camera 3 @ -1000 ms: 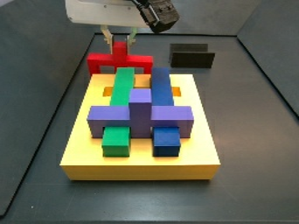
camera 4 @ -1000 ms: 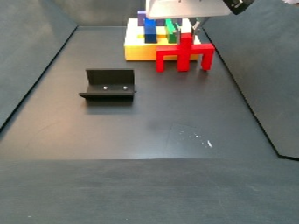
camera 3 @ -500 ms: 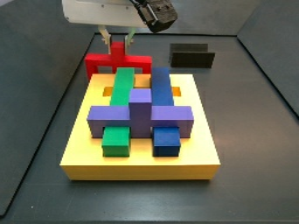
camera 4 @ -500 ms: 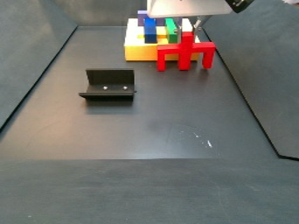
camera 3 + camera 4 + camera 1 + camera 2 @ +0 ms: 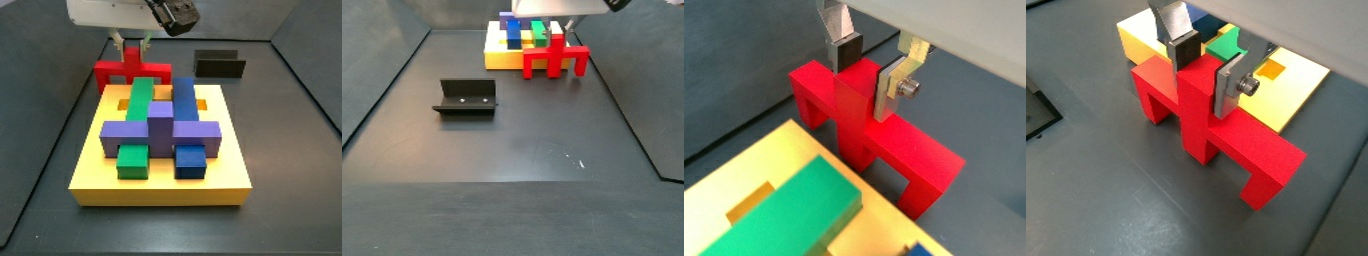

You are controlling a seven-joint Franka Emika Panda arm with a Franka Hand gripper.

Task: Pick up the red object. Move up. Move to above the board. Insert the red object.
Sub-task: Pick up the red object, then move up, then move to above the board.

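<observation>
The red object (image 5: 871, 130) is a bright red cross-shaped piece. It is in my gripper (image 5: 866, 72), whose silver fingers (image 5: 895, 85) are shut on its upright post. It also shows in a wrist view (image 5: 1200, 110) and in both side views (image 5: 131, 72) (image 5: 556, 60), standing on the floor beside the board's end. The board (image 5: 160, 178) is a yellow slab bearing green (image 5: 138, 100), blue (image 5: 186, 100) and purple (image 5: 160, 125) blocks. The board shows in a side view (image 5: 500, 58) and in both wrist views (image 5: 764, 185) (image 5: 1300, 80).
The fixture, a dark L-shaped bracket (image 5: 465, 97), stands on the dark floor; it shows in a side view (image 5: 219, 63) beyond the board. Dark walls (image 5: 40, 60) enclose the floor.
My gripper has shifted slightly sideways with the red object in it. The piece still stands on the floor next to the board.
</observation>
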